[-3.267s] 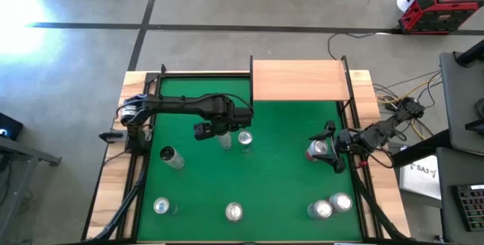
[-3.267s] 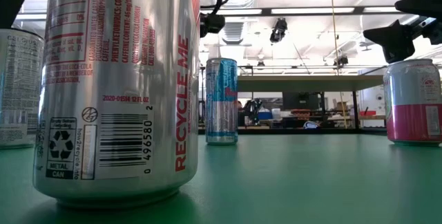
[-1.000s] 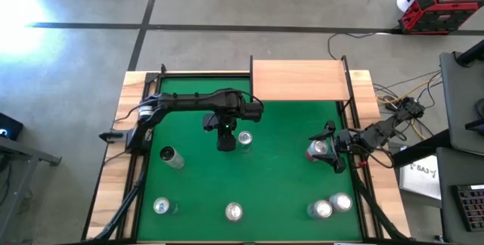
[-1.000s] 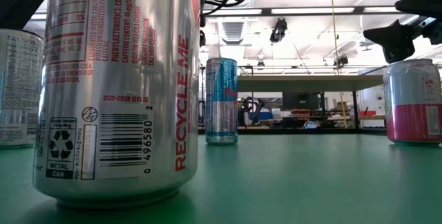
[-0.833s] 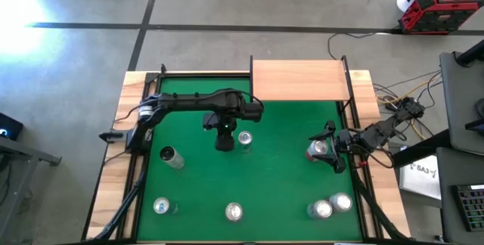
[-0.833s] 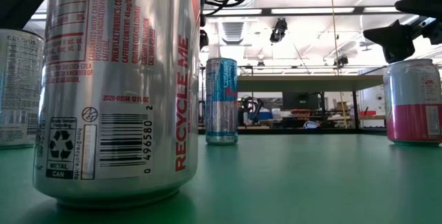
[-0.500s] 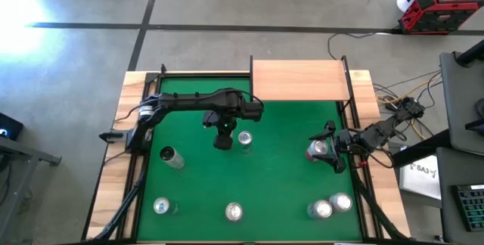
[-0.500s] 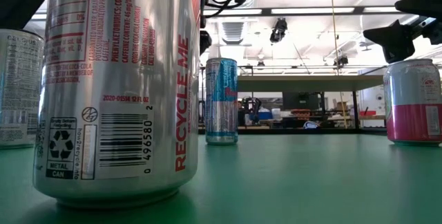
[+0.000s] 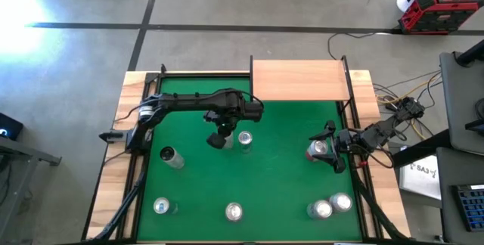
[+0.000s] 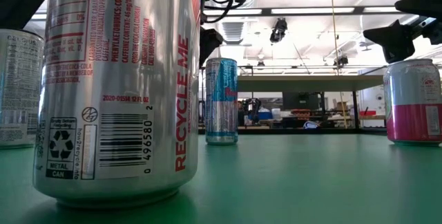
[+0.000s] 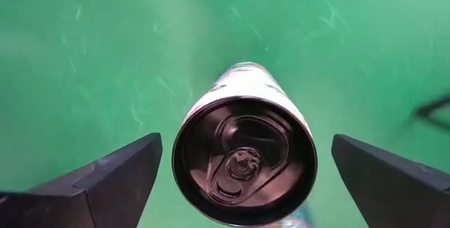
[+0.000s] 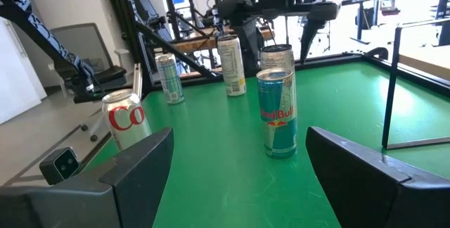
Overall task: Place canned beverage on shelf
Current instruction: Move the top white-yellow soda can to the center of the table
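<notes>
Left gripper (image 11: pixel 239 168): hovering directly above an upright slim can (image 11: pixel 244 159) mid-worktop (image 9: pixel 280 177), jaws spread wide either side, apparently lining up a grasp. Right gripper (image 9: pixel 327 151): waiting over a pink can (image 10: pixel 413 101) near the right edge, jaws apart. Shelf (image 9: pixel 300 79): standing bare at the far edge, awaiting a can.

Green felt table (image 9: pixel 287 192), pale-wood shelf (image 9: pixel 300 80), blue-and-silver can (image 12: pixel 275 112), pink-and-white can (image 10: pixel 413 101).
</notes>
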You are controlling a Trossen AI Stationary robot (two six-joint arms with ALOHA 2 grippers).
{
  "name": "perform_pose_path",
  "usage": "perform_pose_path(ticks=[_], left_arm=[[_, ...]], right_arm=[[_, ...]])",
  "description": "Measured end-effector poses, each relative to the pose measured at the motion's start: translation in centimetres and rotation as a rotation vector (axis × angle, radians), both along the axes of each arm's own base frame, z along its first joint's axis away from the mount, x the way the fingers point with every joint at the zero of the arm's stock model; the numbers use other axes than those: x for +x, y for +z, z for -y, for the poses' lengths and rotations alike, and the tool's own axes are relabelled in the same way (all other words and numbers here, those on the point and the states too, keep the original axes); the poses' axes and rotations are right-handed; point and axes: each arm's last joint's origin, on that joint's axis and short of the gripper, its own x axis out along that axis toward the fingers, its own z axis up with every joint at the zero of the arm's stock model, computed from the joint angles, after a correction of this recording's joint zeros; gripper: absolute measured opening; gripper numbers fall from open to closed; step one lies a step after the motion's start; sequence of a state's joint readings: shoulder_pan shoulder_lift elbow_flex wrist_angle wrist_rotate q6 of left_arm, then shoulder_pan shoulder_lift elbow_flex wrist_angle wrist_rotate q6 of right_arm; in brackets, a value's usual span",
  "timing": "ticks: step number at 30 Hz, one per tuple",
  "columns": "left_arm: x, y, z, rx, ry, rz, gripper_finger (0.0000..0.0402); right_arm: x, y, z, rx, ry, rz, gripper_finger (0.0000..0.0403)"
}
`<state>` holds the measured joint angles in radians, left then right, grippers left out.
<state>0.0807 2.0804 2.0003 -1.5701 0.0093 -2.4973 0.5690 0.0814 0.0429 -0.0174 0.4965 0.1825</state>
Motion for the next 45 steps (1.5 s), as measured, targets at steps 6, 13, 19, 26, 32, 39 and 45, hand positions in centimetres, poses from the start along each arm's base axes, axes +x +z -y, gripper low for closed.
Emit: perform_pose_path(ticks=[6, 13, 19, 26, 32, 39, 45], left_arm=[[0.06, 0.05, 0.09, -0.027, -0.37, 0.015, 0.0399], [0.18, 0.08, 0.08, -0.046, -0.728, 0.035, 0.0399], [0.13, 0.1, 0.0, -0.039, -0.951, 0.02, 0.0393], [-0.07, 0.12, -0.01, -0.045, -0.997, -0.004, 0.0368], [-0.07, 0.13, -0.01, -0.042, -0.973, -0.003, 0.0326], [-0.21, -0.5, 0.3, -0.055, -0.979, -0.023, 0.0274], [-0.24, -0.51, 0.4, -0.056, -0.98, -0.024, 0.0251]], right_arm=[[0.0, 0.01, 0.0, 0.0, 0.0, 0.0, 0.0315], [0.0, 0.01, 0.0, 0.0, 0.0, 0.0, 0.0315], [0.0, 0.0, 0.0, 0.0, 0.0, 0.0, 0.0315], [0.0, 0.01, 0.0, 0.0, 0.0, 0.0, 0.0315], [0.0, 0.01, 0.0, 0.0, 0.0, 0.0, 0.0315], [0.0, 0.0, 0.0, 0.0, 0.0, 0.0, 0.0315], [0.0, 0.0, 0.0, 0.0, 0.0, 0.0, 0.0315]])
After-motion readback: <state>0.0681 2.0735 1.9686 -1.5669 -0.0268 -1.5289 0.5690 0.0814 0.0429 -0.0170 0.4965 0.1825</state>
